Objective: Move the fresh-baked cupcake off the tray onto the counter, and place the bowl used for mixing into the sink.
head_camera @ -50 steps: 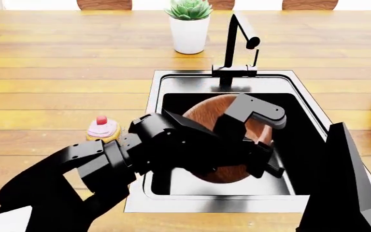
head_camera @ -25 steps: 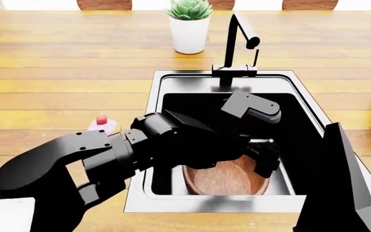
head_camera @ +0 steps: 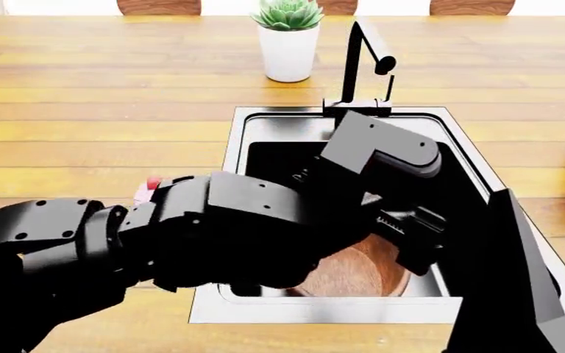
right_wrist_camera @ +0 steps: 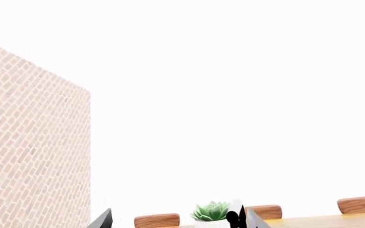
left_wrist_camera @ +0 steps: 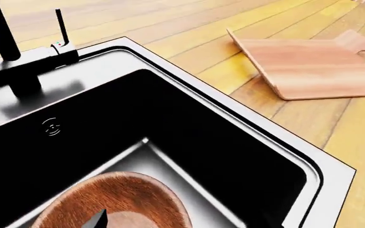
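- No words, brand names or numbers can be read in any of the views.
- The only sign is a small pale round emblem on the dark inner wall of the sink (left_wrist_camera: 52, 127), seen in the left wrist view; it is too small to make out.
- The faucet (left_wrist_camera: 17, 57) lever carries a tiny red and blue mark.

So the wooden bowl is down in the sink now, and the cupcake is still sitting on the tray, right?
Not quite. The bowl is in the sink, but the head view shows the cupcake on the counter; the tray in the left wrist view is bare.
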You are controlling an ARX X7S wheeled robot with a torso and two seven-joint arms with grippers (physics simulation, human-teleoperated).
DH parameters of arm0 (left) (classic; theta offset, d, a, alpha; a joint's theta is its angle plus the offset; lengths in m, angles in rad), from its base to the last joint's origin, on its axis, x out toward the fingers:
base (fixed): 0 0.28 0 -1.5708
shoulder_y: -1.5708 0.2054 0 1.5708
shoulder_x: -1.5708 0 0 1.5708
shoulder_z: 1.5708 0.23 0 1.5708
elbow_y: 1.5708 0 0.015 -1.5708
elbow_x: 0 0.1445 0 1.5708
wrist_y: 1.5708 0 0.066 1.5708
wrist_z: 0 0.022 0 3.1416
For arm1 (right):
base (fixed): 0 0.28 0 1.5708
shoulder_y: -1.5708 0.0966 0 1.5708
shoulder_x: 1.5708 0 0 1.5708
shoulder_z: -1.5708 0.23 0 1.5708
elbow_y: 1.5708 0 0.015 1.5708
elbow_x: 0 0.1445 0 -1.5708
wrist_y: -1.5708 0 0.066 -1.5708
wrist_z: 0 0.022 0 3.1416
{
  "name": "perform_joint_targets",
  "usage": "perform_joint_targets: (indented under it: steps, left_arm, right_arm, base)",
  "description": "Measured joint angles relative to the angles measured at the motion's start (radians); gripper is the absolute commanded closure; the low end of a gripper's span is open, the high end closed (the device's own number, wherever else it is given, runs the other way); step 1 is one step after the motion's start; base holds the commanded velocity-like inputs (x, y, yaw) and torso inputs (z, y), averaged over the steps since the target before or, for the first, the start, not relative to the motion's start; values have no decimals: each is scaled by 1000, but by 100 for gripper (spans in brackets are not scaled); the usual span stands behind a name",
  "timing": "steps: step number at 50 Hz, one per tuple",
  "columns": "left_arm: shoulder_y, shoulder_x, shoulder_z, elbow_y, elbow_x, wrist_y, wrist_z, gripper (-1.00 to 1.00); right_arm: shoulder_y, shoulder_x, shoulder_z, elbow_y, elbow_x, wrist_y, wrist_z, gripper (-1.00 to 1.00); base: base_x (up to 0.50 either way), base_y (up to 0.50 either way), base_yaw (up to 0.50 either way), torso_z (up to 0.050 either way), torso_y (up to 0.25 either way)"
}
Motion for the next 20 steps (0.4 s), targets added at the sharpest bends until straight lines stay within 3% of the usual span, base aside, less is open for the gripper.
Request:
perform_joint_targets:
  steps: [14,20]
  left_arm:
    - [-6,-169,-88,429,-38,77,-304,-100]
    - [10,-254,-122,565,-16,112,-398,-100]
  right_arm:
    - [100,-24,-108,-2,-13,-5,23,-100]
    - [247,12,-261,-2,-29,-24,28,-100]
  base:
    - [0,0,0,0,0]
    - [0,0,0,0,0]
